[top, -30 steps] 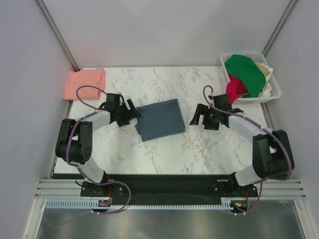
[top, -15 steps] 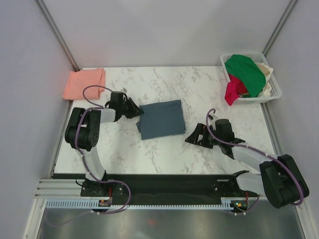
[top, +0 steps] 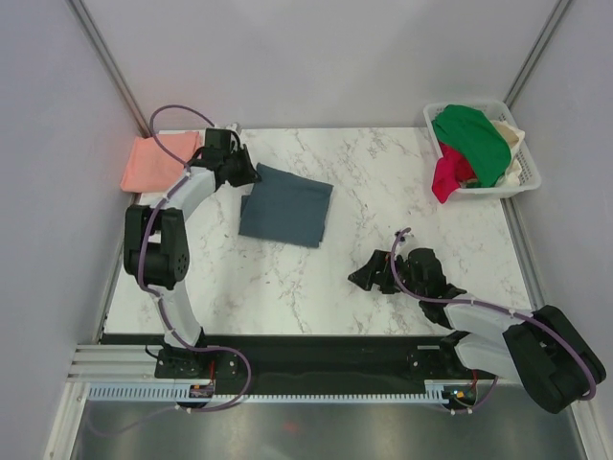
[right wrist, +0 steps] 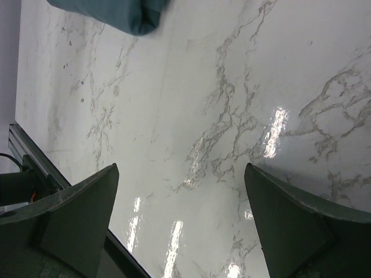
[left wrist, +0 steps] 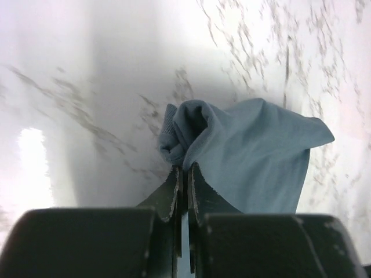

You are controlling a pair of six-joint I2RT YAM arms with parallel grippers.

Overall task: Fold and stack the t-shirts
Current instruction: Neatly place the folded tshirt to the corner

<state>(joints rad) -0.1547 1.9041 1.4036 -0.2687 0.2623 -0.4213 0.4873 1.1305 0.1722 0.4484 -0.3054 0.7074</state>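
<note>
Pink t-shirt [top: 161, 161] sits folded at the table's 10 o'clock corner. Left gripper [left wrist: 185, 174] is pinched tight on the bunched corner of the slate-blue t-shirt [top: 285, 204], a neat folded rectangle around 11 o'clock. Looks soft, light and floppy, so I'd grab folded edges. Right gripper [top: 372, 277] gapes wide, empty, at 5 o'clock.

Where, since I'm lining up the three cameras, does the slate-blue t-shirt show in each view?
Top external: the slate-blue t-shirt lies folded left of centre, its far-left corner at the left gripper.
Left wrist: centre to right, a bunched corner pinched between the shut fingers.
Right wrist: only one corner, at the top-left edge.
Shared landmark: the grey-veined white marble table under it in all three views.
</note>
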